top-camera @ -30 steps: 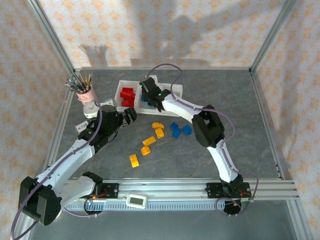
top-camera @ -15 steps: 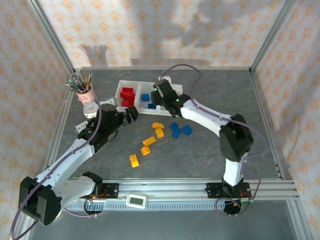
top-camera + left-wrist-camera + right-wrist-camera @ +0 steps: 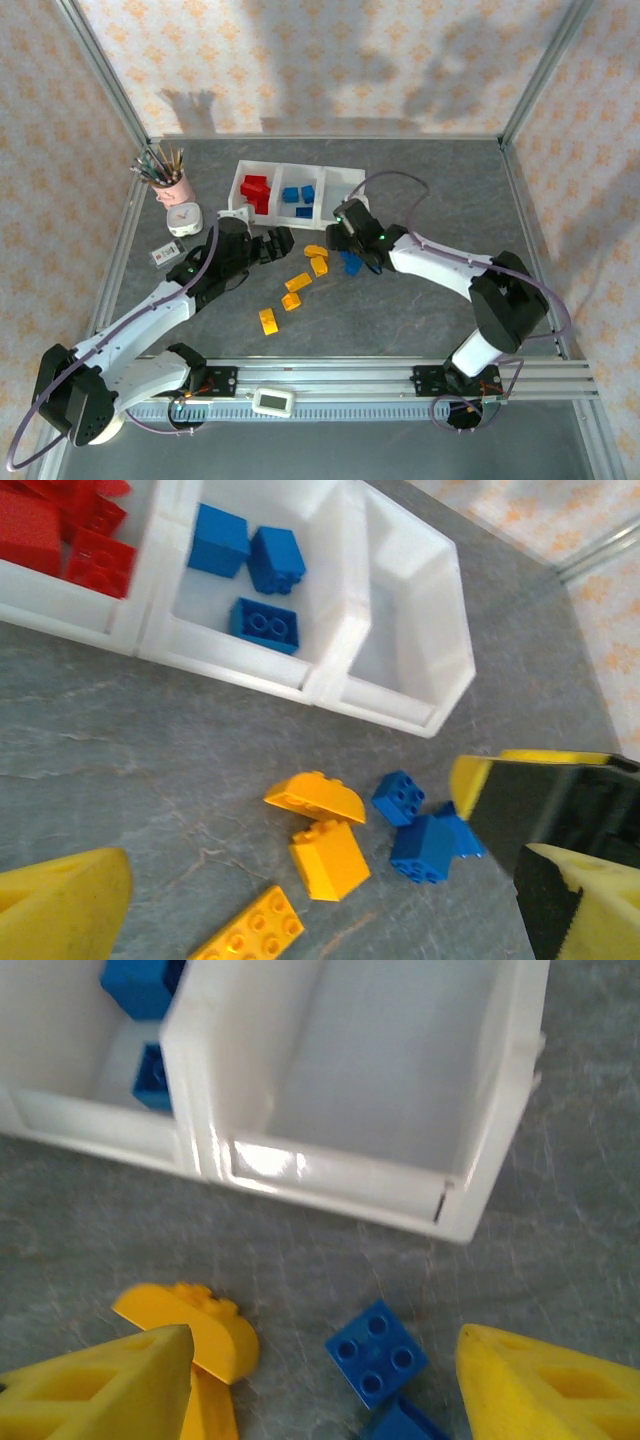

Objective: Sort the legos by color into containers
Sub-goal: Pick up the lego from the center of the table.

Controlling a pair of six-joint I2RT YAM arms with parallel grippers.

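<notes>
Jaws of the right gripper [image 3: 320, 1385] stand apart and empty, well above a loose blue lego [image 3: 377, 1352] on the table [image 3: 80, 1220] just before the tray [image 3: 330, 1185]; left gripper [image 3: 278, 243], also spread wide, hangs farther off.

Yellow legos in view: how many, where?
5 yellow legos, all on the table, none in the tray: curved one, block beside it, plate, small one, nearest one toward the bases. Arms may hide others.
</notes>
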